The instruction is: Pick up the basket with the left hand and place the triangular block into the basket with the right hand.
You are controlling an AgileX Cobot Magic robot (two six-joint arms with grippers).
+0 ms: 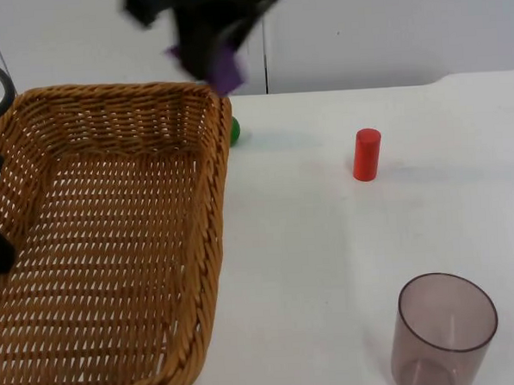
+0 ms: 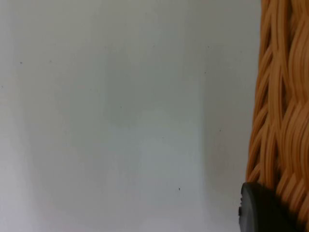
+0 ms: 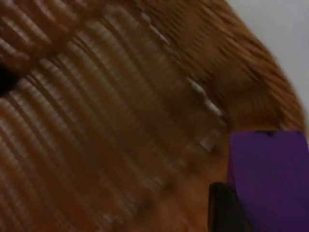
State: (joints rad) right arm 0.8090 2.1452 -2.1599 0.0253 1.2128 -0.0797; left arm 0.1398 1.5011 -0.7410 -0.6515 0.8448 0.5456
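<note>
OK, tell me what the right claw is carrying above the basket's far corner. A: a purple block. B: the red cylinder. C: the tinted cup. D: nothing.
A: the right claw is shut on a purple block above the basket, while the red cylinder and the tinted cup stand on the table.

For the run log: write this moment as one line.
left gripper: on basket rim | right gripper: holds purple block above basket's far corner | block not yet released

A red cylinder stands upright on the white table. A translucent brownish cup stands well apart, nearer the camera.
</note>
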